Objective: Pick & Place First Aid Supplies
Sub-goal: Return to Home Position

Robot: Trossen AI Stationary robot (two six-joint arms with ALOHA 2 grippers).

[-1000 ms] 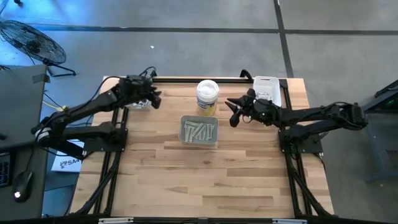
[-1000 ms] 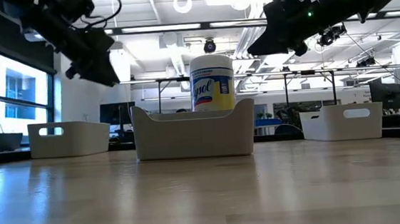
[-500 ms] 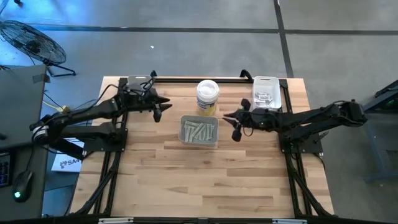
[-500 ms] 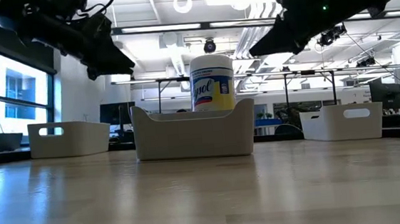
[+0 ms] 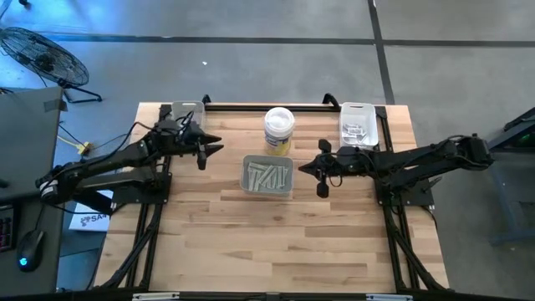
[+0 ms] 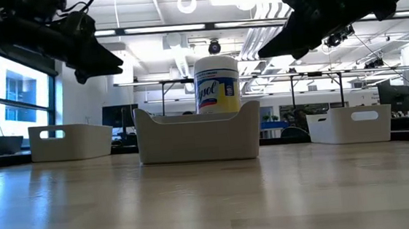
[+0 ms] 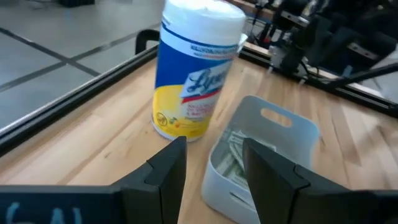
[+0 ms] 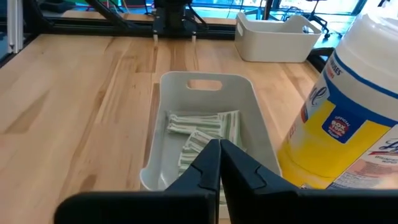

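In the centre tray (image 8: 205,76), the right hand (image 8: 219,145) hides some pale strips (image 8: 196,122).

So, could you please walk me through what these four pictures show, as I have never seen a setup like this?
These are two dark robot arms at a wooden table, each ending in a two-finger gripper. One picture looks straight down from above, one looks level across the tabletop, and two come from cameras on the arms' wrists. From above, the left gripper hangs open to the left of the white tub. The right gripper, shut, hangs to the right of the middle grey tray. Neither holds anything. That tray holds long pale strips. At the back corners sit a white tray with small packets on the right, and a grey tray on the left, whose contents cannot be made out.
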